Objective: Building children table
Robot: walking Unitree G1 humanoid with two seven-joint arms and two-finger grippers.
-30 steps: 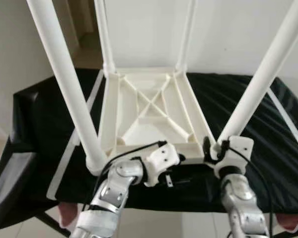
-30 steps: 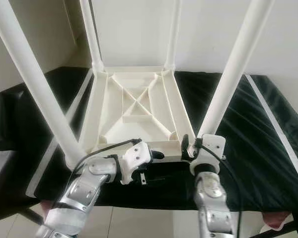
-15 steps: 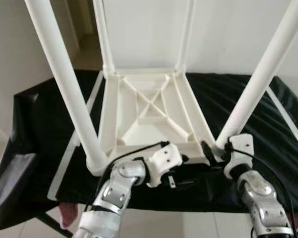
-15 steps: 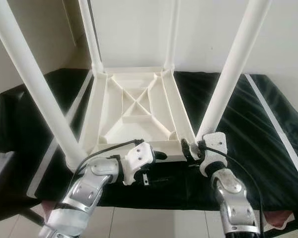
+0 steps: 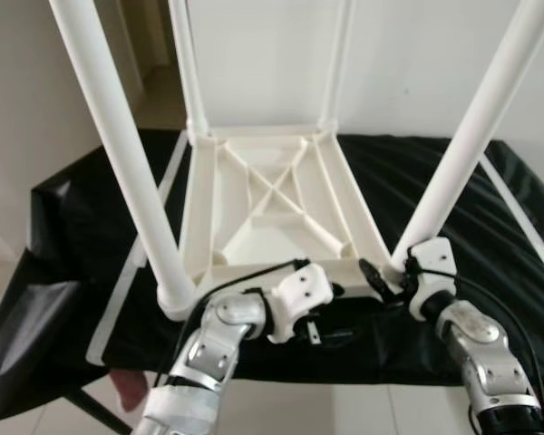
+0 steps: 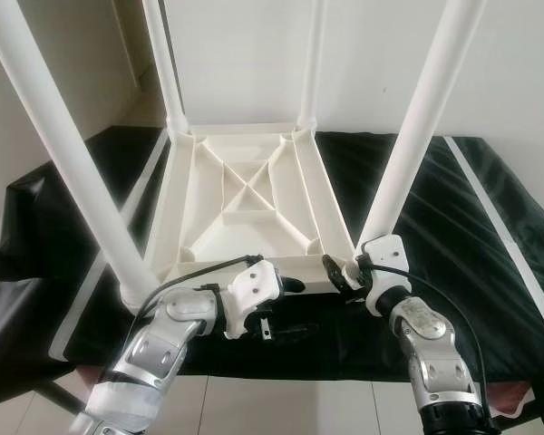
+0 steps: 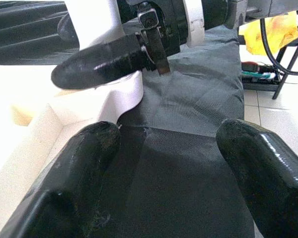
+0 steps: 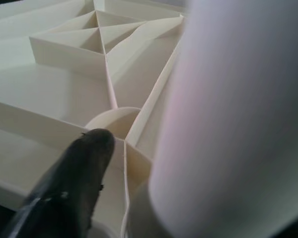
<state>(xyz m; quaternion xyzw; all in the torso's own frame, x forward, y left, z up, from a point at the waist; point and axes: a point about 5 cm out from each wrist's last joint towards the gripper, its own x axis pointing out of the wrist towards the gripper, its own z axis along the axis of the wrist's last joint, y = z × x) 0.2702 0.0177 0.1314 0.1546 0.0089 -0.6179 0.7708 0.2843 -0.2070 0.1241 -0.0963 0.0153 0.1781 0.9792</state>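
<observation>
Standing upside down at frame centre on black cloth (image 5: 490, 263), the white plastic children's table (image 5: 272, 204) has the right gripper (image 6: 344, 270) open at its lower-right leg (image 6: 417, 127); the left gripper (image 7: 164, 163) gapes open.

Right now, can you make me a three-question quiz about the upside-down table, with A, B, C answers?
1. Where does the white plastic upside-down table lie?
A. on a black cloth
B. on bare tiles
C. on a red rug

2. How many round white legs stick up from it?
A. two
B. three
C. four

3. What is the right tool doing?
A. lifting a cup
B. reaching to the base of the near right leg
C. resting on the floor

Answers: 1 A, the black cloth spreads under the table on every side. 2 C, one leg rises at each corner. 3 B, its black fingers sit at that corner, while the left tool is open by the near edge.
</observation>
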